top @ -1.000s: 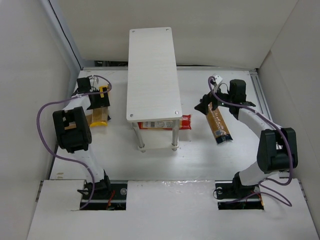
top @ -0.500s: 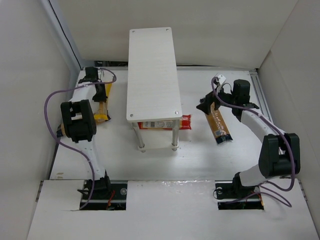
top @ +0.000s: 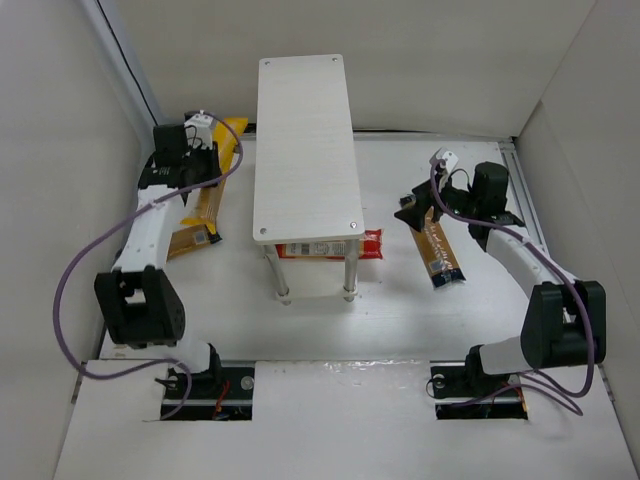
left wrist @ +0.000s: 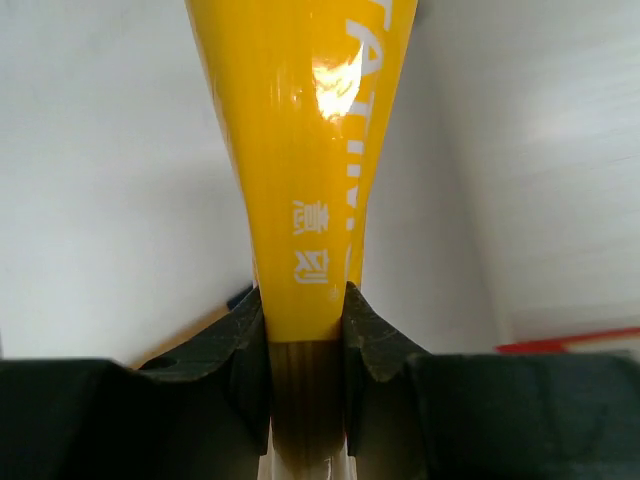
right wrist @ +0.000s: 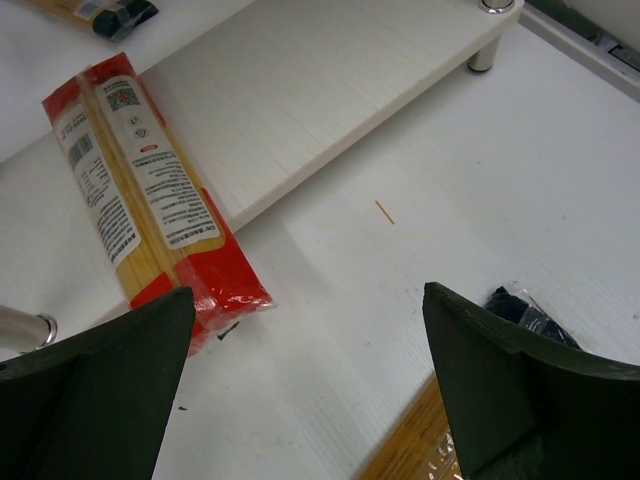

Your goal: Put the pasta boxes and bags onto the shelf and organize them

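My left gripper [top: 212,142] [left wrist: 305,335] is shut on the middle of a yellow pasta pack [top: 234,138] [left wrist: 300,150], held up off the table at the far left, beside the shelf [top: 305,140]. Below it a golden-brown pack [top: 198,218] lies on the table. A red pack with a white label [top: 335,246] [right wrist: 150,205] lies on the shelf's lower board [right wrist: 330,90], its end sticking out. My right gripper [top: 414,214] [right wrist: 310,330] stands open over the far end of another golden-brown pack [top: 438,250] [right wrist: 425,450], with nothing between its fingers.
The shelf's top board is bare. Silver legs [top: 350,275] stand at its near end. White walls close in the table on the left, back and right. A small pasta crumb [right wrist: 384,211] lies on the table beside the lower board.
My left gripper has shut on the yellow pack and lifted it off the table toward the back. The right gripper has shifted slightly and stays open.
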Controlling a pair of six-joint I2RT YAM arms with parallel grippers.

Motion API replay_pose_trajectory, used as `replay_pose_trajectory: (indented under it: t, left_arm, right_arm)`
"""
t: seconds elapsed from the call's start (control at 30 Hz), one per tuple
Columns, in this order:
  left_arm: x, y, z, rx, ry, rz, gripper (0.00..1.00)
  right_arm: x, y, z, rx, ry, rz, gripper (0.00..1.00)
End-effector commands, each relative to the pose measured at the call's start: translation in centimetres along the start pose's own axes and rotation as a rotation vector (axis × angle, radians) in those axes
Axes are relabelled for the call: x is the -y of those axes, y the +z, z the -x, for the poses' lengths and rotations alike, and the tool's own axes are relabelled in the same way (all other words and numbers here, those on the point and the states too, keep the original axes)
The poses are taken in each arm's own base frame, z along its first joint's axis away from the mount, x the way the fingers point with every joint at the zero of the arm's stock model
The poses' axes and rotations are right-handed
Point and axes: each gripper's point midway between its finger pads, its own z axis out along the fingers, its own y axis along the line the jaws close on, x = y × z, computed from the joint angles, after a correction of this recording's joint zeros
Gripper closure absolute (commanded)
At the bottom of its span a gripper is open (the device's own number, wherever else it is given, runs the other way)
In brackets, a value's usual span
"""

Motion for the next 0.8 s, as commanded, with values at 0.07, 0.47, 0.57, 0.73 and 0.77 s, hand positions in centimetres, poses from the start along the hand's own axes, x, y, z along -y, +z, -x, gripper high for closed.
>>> replay_pose_trajectory:
  t: [0.07, 0.47, 0.57, 0.73, 0.77]
  left_arm:
    - [5.5, -5.9, 9.1, 0.357, 0.237, -0.147, 1.0]
    - [7.1, -2.1, 6.0, 0.256, 0.144, -0.232, 1.0]
    - [8.7, -1.4, 5.2, 0.235, 0.179, -0.258, 1.0]
    - [14.2, 0.6, 2.8, 0.176, 0.319, -0.387, 1.0]
    - [14.8, 1.1, 2.1, 0.154, 0.331, -0.4, 1.0]
  right_arm:
    - [-0.7, -0.6, 2.5, 0.072, -0.077, 0.016, 0.0]
    - [-0.9, -0.8, 2.8, 0.079, -0.085, 0.024, 0.0]
    - [-0.9, -0.8, 2.8, 0.079, -0.085, 0.024, 0.0]
    - [-0.8, -0.4, 2.2, 0.069, -0.069, 0.036, 0.0]
    - [-1.0, -0.4, 2.2, 0.071, -0.07, 0.045, 0.0]
